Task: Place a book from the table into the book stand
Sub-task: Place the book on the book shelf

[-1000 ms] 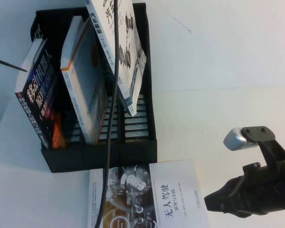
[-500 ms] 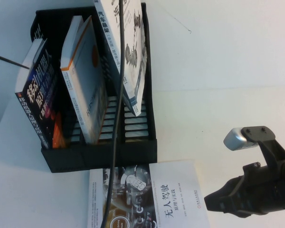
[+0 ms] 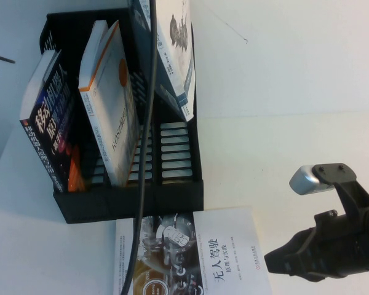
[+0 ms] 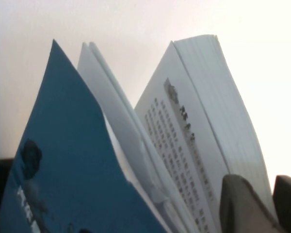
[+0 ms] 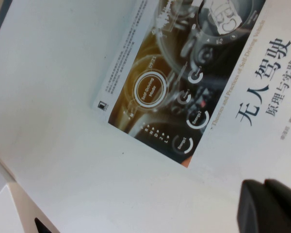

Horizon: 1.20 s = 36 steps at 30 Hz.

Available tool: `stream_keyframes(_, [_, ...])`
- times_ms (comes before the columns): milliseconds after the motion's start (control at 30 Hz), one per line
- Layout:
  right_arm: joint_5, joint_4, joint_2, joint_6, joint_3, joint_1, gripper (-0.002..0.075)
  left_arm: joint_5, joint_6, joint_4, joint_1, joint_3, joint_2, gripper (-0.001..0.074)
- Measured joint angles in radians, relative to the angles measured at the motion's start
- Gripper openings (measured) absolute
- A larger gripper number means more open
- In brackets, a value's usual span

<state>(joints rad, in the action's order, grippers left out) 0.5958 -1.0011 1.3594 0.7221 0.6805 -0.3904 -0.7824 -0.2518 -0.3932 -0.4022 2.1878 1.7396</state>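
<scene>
Clearly legible, 无人驾驶 heads the white half of the half-photo book (image 3: 197,255) flat on the tabletop (image 3: 295,92) before the book stand (image 3: 129,196). My left gripper (image 4: 254,206) pinches the pale book (image 3: 172,43) by its pages, covers fanned open, tilted over the stand's rightmost compartment. My right gripper (image 3: 277,261) hangs beside the half-photo book; it is closed.

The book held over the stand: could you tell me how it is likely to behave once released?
The book, fairly thick, hangs tilted over the book stand; it will likely lean rather than stand. In the left wrist view its pages fan apart, so probably floppy. The left gripper pinches it; the right gripper hovers near the table.
</scene>
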Motion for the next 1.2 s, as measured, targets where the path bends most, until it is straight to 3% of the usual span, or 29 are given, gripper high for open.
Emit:
stream_keyframes(700, [0.006, 0.000, 0.000, 0.000, 0.000, 0.000, 0.0000, -0.033, 0.037, -0.140, 0.000, 0.065, -0.018, 0.0100])
stream_keyframes(1200, [0.015, 0.000, 0.000, 0.000, 0.000, 0.000, 0.0000, -0.149, 0.045, -0.120, -0.002, 0.127, -0.027, 0.0092])
